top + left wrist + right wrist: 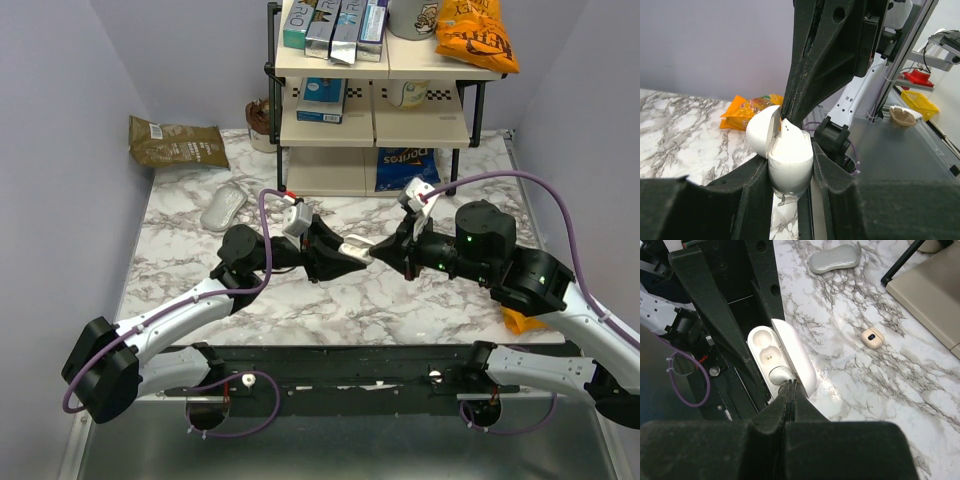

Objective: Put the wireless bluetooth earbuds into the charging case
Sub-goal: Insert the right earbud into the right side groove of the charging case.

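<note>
While the left gripper (790,162) clamps the small smooth white oval plastic charging case (790,150), lid open, the right gripper (790,386), fingers pressed together, meets a pale rounded piece (778,375) in one well. It should push straight down, gently, with the case held steady. A small beige rounded object (872,337) lies apart on the grey-veined marble table (865,390).

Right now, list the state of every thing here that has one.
case: open, lid swung back
upper socket: empty
cased earbud: in the lower socket; whether fully seated is unclear
beige rounded object: lying on the table, outside the case
left end effector: shut on the case
right end effector: shut, tips at the cased earbud
</note>
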